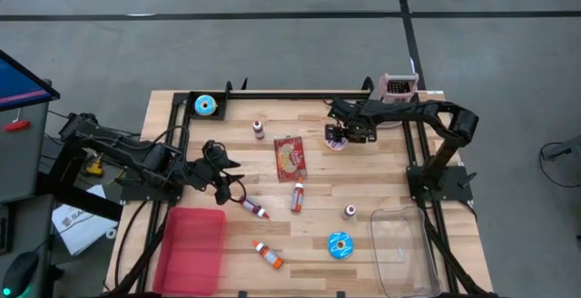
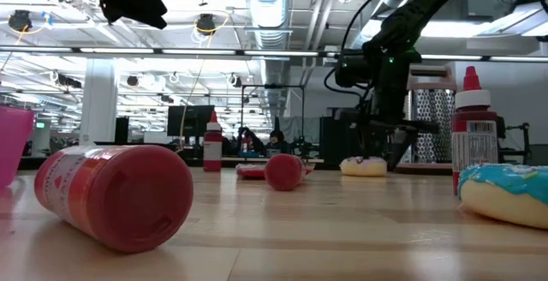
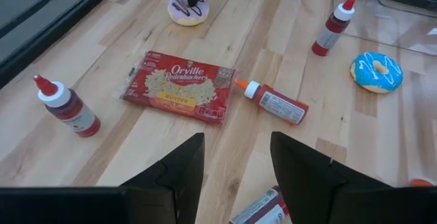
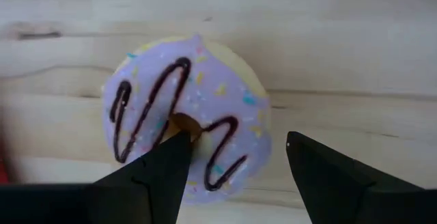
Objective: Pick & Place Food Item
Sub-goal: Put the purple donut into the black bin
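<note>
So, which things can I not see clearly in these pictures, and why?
- Purple donut: in the right wrist view, the open right gripper covers its near edge; whether a finger touches it is unclear.
- Bottle under the left gripper: in the left wrist view, cut off by the edge and the fingers.
- Bottle labels: too small in the high view.
- Clear bin: contents hard to tell, high view.

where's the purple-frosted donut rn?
High view: the purple-frosted donut with chocolate drizzle lies on the wooden table's far right part, directly under the right gripper, right of the red popcorn packet. Its open fingers straddle one side of the ring.
</note>
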`<state>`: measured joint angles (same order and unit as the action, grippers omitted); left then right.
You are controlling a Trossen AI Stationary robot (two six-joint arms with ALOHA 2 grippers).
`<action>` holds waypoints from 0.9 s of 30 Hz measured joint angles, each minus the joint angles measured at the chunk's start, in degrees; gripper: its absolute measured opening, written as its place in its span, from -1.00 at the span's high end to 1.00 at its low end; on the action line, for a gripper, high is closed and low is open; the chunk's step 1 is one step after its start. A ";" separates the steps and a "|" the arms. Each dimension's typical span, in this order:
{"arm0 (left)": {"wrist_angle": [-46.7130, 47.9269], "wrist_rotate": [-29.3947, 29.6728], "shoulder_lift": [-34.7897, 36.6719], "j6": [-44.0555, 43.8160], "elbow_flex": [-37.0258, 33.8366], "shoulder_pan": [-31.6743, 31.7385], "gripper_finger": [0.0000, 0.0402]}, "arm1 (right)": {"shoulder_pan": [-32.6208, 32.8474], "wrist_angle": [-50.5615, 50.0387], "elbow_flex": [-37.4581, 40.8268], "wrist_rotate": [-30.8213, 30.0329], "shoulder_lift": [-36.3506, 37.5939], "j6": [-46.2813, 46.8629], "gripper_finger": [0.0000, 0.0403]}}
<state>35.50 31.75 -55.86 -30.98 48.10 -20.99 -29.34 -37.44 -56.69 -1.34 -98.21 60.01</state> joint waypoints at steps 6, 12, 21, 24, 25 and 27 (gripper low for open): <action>0.01 -0.59 0.00 0.02 0.00 0.02 0.19 | -0.85 1.80 0.00 -0.13 0.00 0.02 -0.17; 0.00 -0.57 0.00 0.10 0.00 0.02 0.19 | -0.74 1.62 -0.02 -0.15 -0.50 -0.04 -0.17; 0.03 -0.53 0.00 0.24 0.01 0.02 0.19 | -0.70 1.28 -0.02 -0.37 -0.50 -0.20 -0.14; 0.03 -0.53 0.00 0.25 0.00 0.02 0.19 | -0.66 1.29 -0.02 -0.36 -0.50 -0.22 -0.08; 0.03 -0.53 0.00 0.24 0.02 0.01 0.19 | -0.66 1.30 -0.02 -0.37 -0.50 -0.22 -0.05; 0.03 -0.53 0.00 0.24 0.00 0.00 0.19 | -0.66 1.31 -0.02 -0.37 -0.50 -0.43 0.03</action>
<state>35.53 31.22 -55.86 -30.74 48.10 -20.99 -30.00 -36.13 -56.71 -1.72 -98.72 59.58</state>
